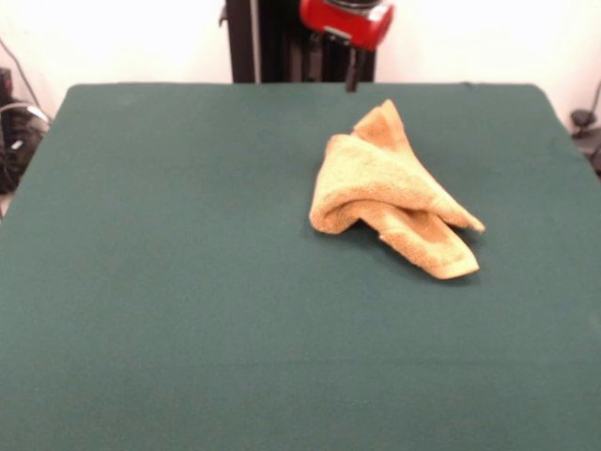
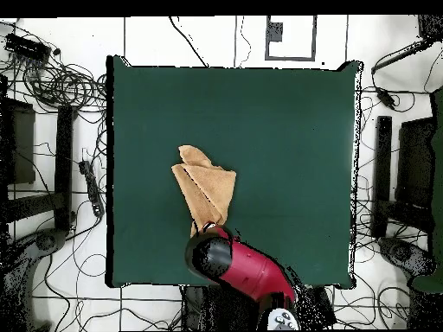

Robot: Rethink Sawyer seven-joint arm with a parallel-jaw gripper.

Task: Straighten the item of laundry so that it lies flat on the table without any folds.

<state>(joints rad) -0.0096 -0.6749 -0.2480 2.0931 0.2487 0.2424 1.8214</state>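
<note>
The golden-tan towel (image 1: 390,193) lies crumpled and folded over itself on the green table (image 1: 188,282), right of the middle and toward the far side. One hemmed corner points to the front right, and another peak points toward the robot. In the overhead view the towel (image 2: 206,192) lies left of the table's (image 2: 294,156) middle. The red and black arm end (image 2: 210,257) hangs over the towel's end nearest the robot. In the front view only a dark tip of the gripper (image 1: 352,80) shows below the red housing, just behind the towel. I cannot see whether it is open or shut.
The robot's black pedestal (image 1: 272,42) stands at the table's far edge. Cables (image 2: 60,82) and dark equipment (image 2: 407,173) lie on the floor along both sides of the table.
</note>
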